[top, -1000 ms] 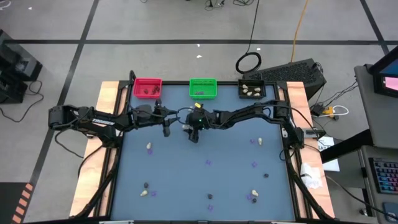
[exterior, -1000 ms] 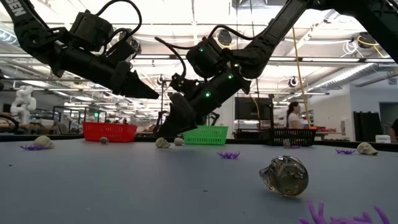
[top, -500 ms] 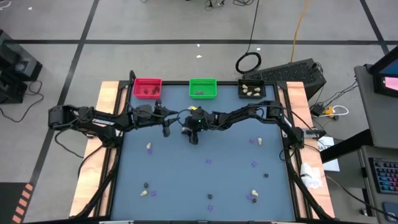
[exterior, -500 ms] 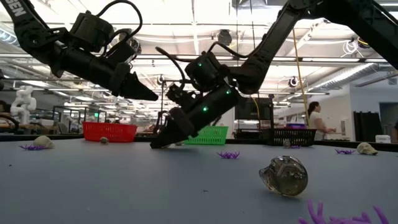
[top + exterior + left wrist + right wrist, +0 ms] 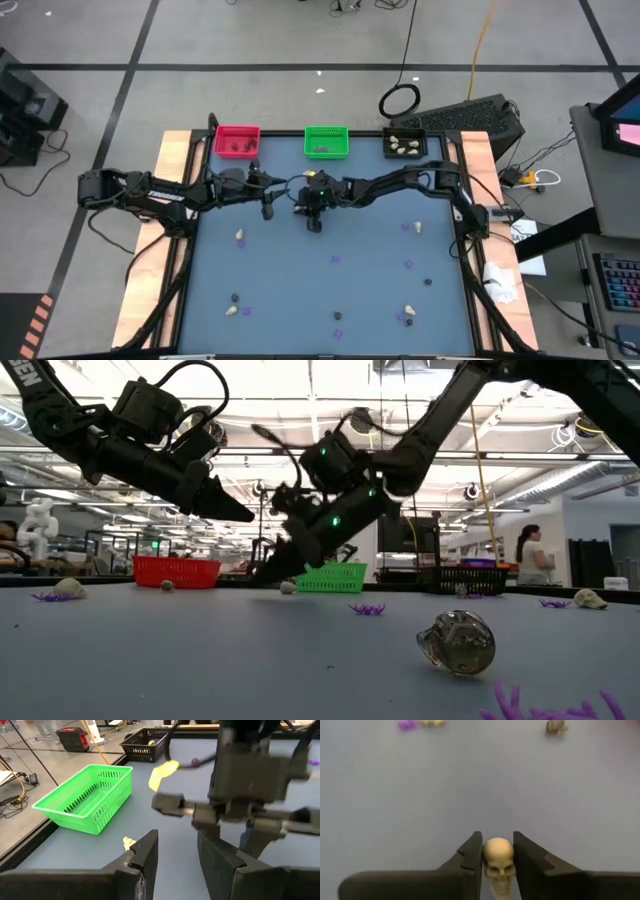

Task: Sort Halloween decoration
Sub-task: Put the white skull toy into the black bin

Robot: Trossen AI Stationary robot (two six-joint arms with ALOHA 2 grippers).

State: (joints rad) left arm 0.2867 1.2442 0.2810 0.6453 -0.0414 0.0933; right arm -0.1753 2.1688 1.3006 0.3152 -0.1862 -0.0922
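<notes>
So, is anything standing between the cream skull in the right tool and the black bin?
Nothing visible. The right tool grips the skull above the table centre; bare table lies toward the black bin at the far right. The left tool waits on the other side.

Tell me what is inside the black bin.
The black bin holds several cream-white lumps. Its mesh walls may hide more; the exact count is unclear.

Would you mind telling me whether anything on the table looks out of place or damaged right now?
Nothing stands out. The trinkets lie loose across the table, unsorted but intact, and the red bin, green bin and black bin sit upright along the far edge. The right gripper holds a cream skull cleanly.
</notes>
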